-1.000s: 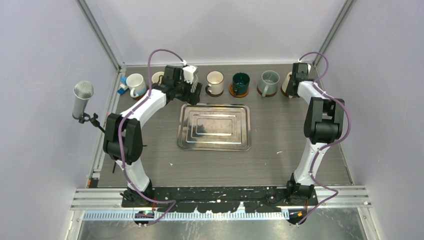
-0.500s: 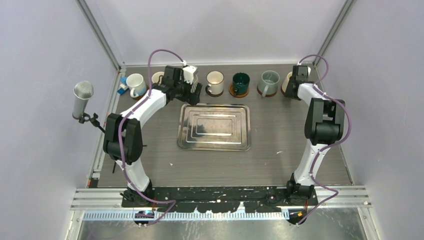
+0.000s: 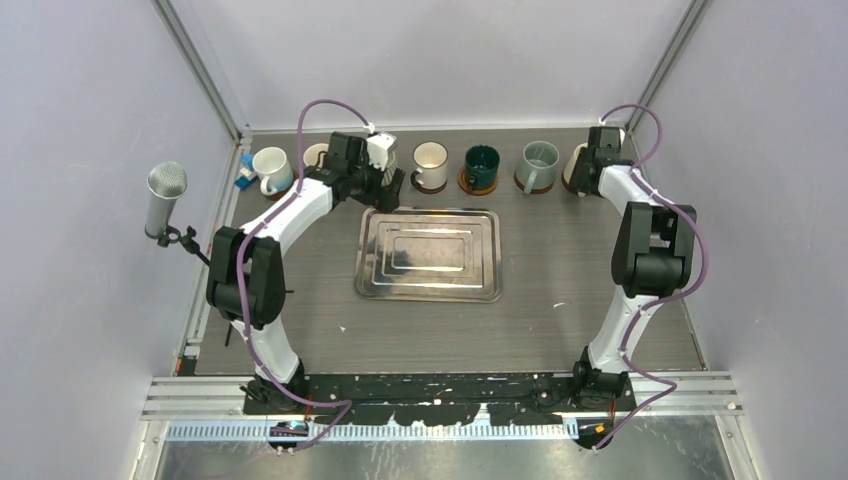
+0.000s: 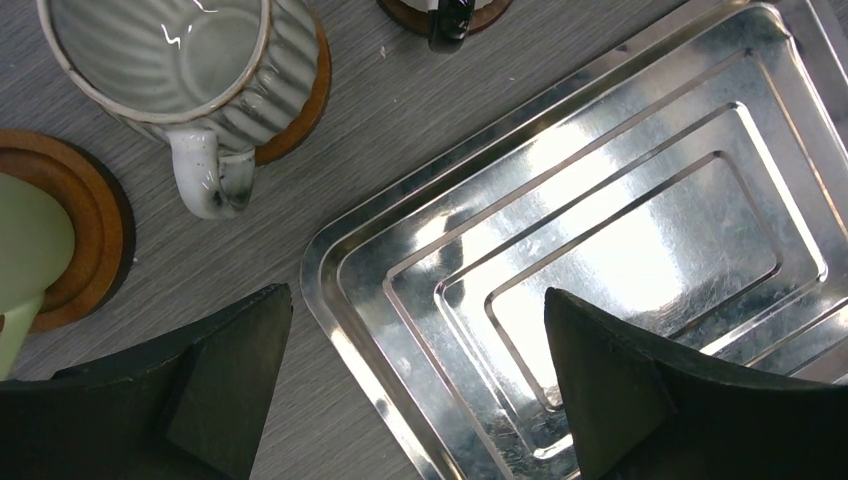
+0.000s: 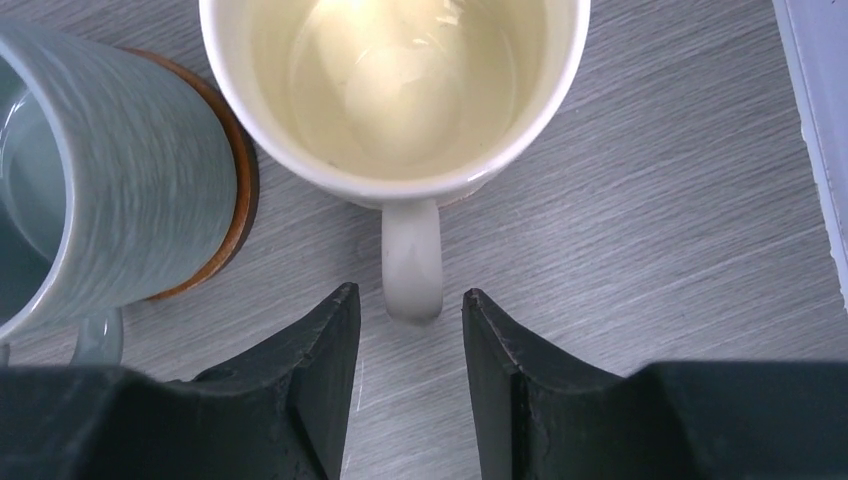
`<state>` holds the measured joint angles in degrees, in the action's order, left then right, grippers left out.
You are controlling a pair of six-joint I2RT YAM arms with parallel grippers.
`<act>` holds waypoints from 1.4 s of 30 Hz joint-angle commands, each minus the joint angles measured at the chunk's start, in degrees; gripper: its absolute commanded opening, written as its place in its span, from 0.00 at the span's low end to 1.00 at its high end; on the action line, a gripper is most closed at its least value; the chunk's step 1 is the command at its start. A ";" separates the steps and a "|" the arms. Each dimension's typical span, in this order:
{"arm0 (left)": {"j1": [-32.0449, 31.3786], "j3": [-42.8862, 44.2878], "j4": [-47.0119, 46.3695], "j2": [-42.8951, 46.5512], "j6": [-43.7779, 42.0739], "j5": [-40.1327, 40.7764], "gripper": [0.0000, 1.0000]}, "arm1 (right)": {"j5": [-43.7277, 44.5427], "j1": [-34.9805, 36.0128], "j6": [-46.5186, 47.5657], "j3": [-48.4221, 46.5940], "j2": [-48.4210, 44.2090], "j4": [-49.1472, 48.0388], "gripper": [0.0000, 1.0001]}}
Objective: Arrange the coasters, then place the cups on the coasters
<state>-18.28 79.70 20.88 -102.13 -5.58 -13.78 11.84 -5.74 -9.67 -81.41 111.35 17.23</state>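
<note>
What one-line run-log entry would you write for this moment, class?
left hand: open, above steel tray corner | right hand: open, fingers either side of cream mug handle

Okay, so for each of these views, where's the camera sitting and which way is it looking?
Top external: above and behind the arm bases, looking down on the table; both arms show.
Left wrist: on the left arm, looking down at a steel tray corner and ribbed grey cup; its spread fingers show.
Right wrist: on the right arm, looking down at a cream cup and grey-blue cup; its fingers flank the handle.
Shared: top and left wrist show the tray; top and right wrist, those two cups.
</note>
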 commanded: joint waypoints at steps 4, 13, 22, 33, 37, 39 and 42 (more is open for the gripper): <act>0.35 -0.69 1.29 2.49 -3.78 -2.34 1.00 | -4.70 0.02 2.41 2.24 -9.33 1.99 0.50; 2.99 -5.90 8.42 4.64 -12.29 -5.93 1.00 | -18.75 1.15 16.14 7.14 -20.38 7.37 0.64; 3.87 -11.33 12.08 4.26 -26.70 -6.06 0.94 | -25.02 16.09 27.15 13.47 -22.45 6.50 0.65; 6.02 -12.37 7.81 2.90 -19.37 -3.55 0.86 | -22.04 24.25 23.87 8.07 -10.19 6.23 0.65; 6.22 -11.18 6.40 0.55 -18.01 -3.51 0.82 | -19.53 24.37 22.71 5.95 -6.06 5.37 0.64; 6.21 -10.47 5.70 -0.85 -18.31 -2.90 0.81 | -18.38 24.30 22.43 4.72 -4.61 5.72 0.64; 6.24 -9.00 6.17 -3.48 -19.06 -1.58 0.77 | -17.33 24.34 22.84 3.98 -3.07 5.68 0.64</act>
<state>-12.19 67.46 29.02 -102.67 -25.23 -16.43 -8.16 18.63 13.96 -74.19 107.35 24.36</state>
